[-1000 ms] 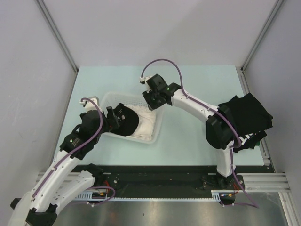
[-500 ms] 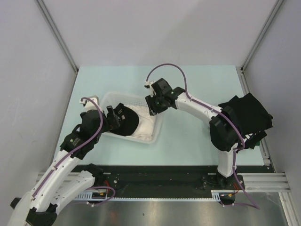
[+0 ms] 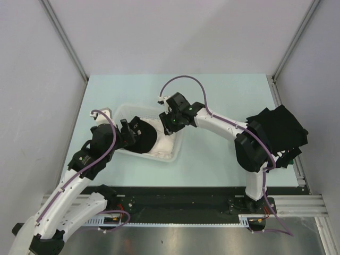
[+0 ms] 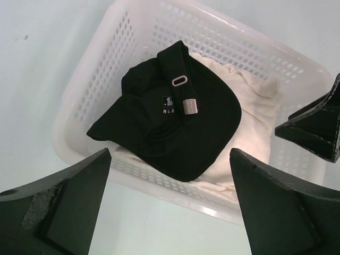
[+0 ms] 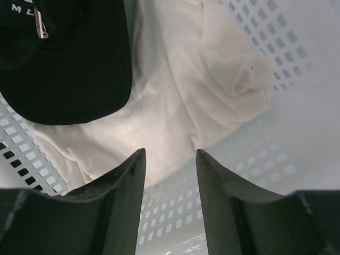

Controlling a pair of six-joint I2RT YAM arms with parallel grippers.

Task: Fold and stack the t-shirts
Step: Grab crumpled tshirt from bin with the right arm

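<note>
- Your left end effector stands wide open and grips nothing. Its two blunt, dark fingers frame the near wall of the basket.
- That basket is white plastic, rectangular with rounded corners. Its walls and floor are pierced by rows of small slots, and it sits on the smooth, pale green surface.
- Straight ahead of the left end effector, inside the basket, lies a black cap. It is matte cloth with a curved brim, a strap with a metal eyelet and a small square buckle, and a tiny white label.
- The cap rests on a cream-white t-shirt. The shirt is soft and crumpled, and it is bunched into thick folds toward the far side of the basket from this end effector.
- Your right end effector hangs over the basket's opposite side. Its fingers are partly apart with an empty gap between them, holding nothing.
- Directly beneath the right end effector you see the limp, creased cream cloth. The rounded black edge of the cap is up and to the left in its wrist view, and bare mesh is to the right.
- Whether its fingertips touch the cloth, you cannot tell.
- The black t-shirts form a dark, rumpled heap well apart from both end effectors. The heap sits at the right edge of the surface, beside the right arm's elbow.
</note>
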